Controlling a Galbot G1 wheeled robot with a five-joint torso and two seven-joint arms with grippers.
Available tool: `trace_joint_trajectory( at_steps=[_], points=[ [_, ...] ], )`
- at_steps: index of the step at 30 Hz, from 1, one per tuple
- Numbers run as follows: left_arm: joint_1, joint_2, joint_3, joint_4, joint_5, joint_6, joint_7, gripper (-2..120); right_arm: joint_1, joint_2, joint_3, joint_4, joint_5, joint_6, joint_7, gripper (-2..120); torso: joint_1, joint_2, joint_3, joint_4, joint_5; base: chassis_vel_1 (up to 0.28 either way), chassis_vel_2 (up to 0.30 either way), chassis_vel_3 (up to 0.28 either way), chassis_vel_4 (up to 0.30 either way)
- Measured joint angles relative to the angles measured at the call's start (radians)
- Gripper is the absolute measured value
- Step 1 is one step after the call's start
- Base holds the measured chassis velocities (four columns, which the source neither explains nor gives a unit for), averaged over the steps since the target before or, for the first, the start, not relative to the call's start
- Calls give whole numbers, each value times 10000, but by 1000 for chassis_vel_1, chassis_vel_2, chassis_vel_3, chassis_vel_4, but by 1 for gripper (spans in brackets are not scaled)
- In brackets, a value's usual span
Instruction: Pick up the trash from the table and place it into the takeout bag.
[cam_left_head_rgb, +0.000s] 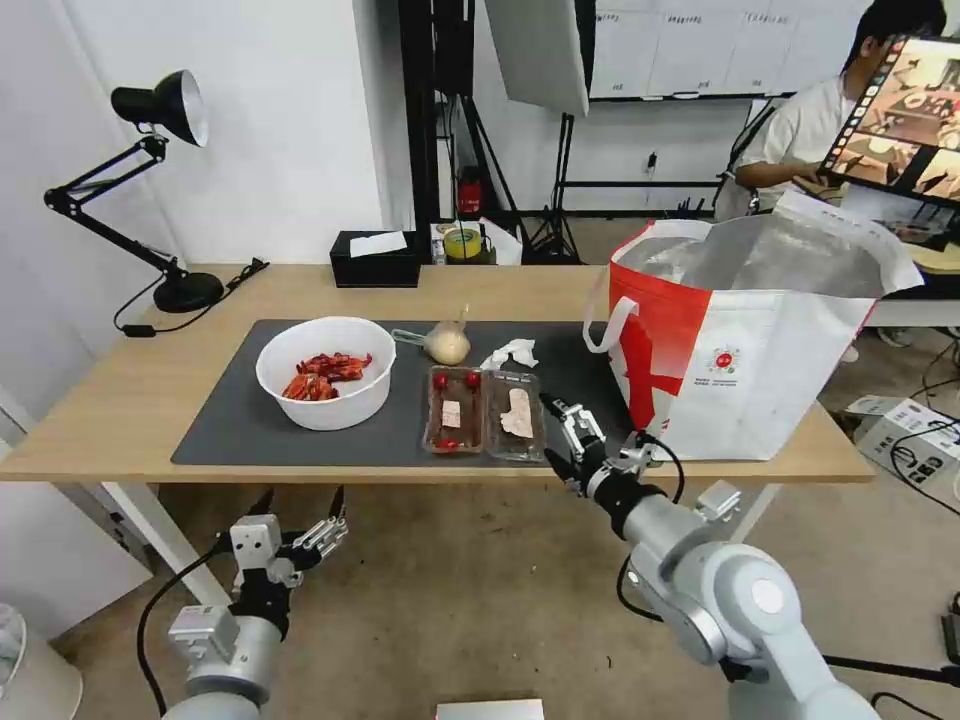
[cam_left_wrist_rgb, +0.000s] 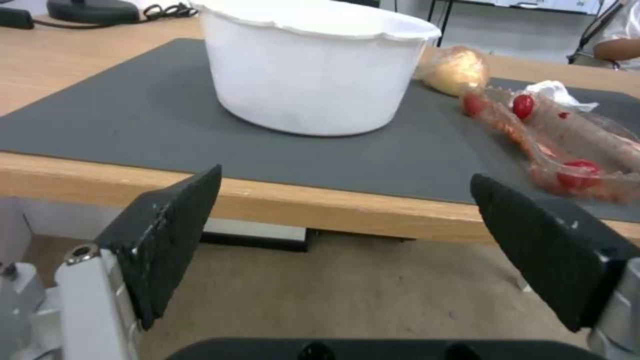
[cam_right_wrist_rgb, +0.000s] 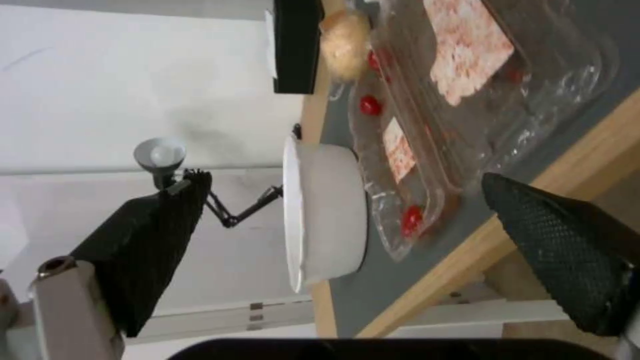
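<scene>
Right claw (cam_left_head_rgb: 552, 430) open beside one clamshell box (cam_left_head_rgb: 484, 411), one bowl (cam_left_head_rgb: 325, 371)

table (cam_left_head_rgb: 140, 400): light wood top, matt | mat (cam_left_head_rgb: 230, 420): dark grey, matt, smooth | bowl (cam_left_head_rgb: 325, 395): white, smooth plastic | clamshell box (cam_left_head_rgb: 485, 440): clear glossy plastic, crinkled | takeout bag (cam_left_head_rgb: 770, 370): woven-look shell, shiny silver foil lining | right gripper (cam_left_head_rgb: 556, 430) pads (cam_right_wrist_rgb: 567, 240): black, finely textured

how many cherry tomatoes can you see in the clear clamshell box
3 whole ones. In the left half of the clamshell box, two sit at the far end, tomato and tomato, and one at the near end, tomato. Labels and glare may hide others.
</scene>
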Motion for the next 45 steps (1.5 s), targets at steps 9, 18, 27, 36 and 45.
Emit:
trace_joint_trajectory(
  at_steps=[9, 18, 27, 36, 45],
  points=[
    [23, -11, -56, 57, -25, -126, -13, 100, 205, 486, -399, -342, -251, 166, 83, 100, 0, 0, 0, 0, 0, 0, 0, 0, 0],
    [167, -8, -178, 46, 12, -141, -32, 100, 394, 938, -653, -691, -593, 536, 99, 100, 0, 0, 0, 0, 1, 0, 0, 0, 0],
    [248, -34, -188, 229, 81, -186, -51, 100, 175, 1356, -656, -726, -835, 1073, -101, 100, 0, 0, 0, 0, 0, 0, 0, 0, 0],
    [179, -4, -164, 440, 93, -203, -57, 100, -156, 1425, -795, -800, -1639, 1971, -722, 100, 0, 0, 0, 0, 1, 0, 0, 0, 0],
    [151, 32, -178, 474, 84, -230, -59, 100, -210, 1708, -902, -1037, -1715, 2048, -740, 100, 0, 0, 0, 0, 1, 0, 0, 0, 0]
  ],
)
